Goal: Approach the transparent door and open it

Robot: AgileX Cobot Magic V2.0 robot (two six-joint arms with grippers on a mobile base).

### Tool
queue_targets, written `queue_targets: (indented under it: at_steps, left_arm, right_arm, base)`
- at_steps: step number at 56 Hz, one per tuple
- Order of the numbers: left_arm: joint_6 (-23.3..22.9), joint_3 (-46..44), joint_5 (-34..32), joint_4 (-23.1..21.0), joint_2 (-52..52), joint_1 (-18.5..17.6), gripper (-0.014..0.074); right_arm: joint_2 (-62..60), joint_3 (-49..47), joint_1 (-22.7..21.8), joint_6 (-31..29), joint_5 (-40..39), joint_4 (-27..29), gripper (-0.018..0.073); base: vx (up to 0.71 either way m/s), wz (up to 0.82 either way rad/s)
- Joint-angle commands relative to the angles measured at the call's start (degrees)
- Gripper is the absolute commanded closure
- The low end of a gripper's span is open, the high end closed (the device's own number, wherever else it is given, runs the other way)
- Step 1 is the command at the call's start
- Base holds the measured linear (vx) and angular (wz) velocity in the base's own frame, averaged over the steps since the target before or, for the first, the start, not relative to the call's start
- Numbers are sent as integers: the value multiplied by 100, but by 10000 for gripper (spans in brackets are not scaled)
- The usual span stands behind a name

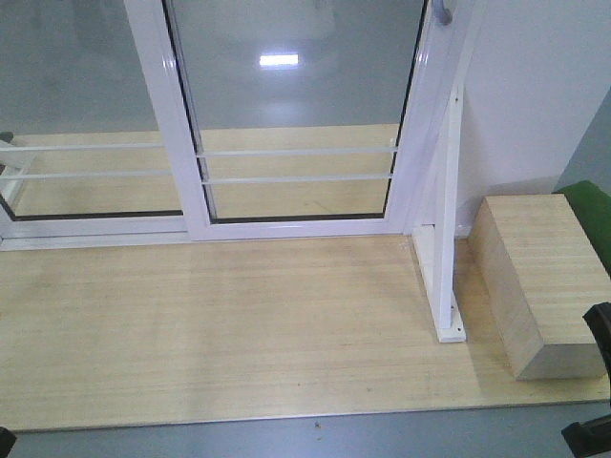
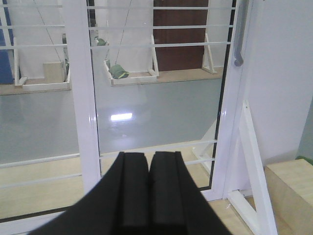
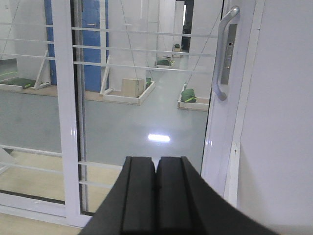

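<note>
In the front-facing view the transparent door (image 1: 296, 124) fills the twelve o'clock part of the picture. Its lower rail rests on the pale wooden platform (image 1: 210, 315), and the tip of its grey handle (image 1: 442, 11) shows at one o'clock. A handleless panel (image 1: 76, 95) stands at ten o'clock, overlapping the door's left rail. A white post (image 1: 446, 239) with a diagonal brace stands at three o'clock, just beside the door's handle side, and a wooden block (image 1: 535, 277) lies at four o'clock. From the left wrist, the left gripper (image 2: 148, 159) sits at six o'clock with its black pads pressed together and nothing between them. The door (image 2: 159, 98) stands ahead at twelve o'clock, well apart from the pads, with the handle (image 2: 238, 46) at one o'clock and the brace (image 2: 253, 156) at four o'clock. From the right wrist, the right gripper (image 3: 156, 164) is likewise closed tight and empty at six o'clock. The door (image 3: 146, 98) rises at twelve o'clock, its curved handle (image 3: 216, 58) upright at two o'clock and clear of the pads, and the handleless panel (image 3: 29, 98) is at nine o'clock.
</note>
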Motion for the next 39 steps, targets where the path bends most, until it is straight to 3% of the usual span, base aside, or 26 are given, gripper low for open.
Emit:
queue_targets:
  at_steps: [1,39]
  left_arm:
    - [-17,-138,-462,-60,-79,-16,603]
    - [-17,-138,-462,-60,-79,-16,603]
  right_arm:
    - [-88,12,-40,-12,-447,-12,565]
    - [-88,12,-43,-12,-442,-12,565]
  base:
    - [37,-11]
    - [35,2]
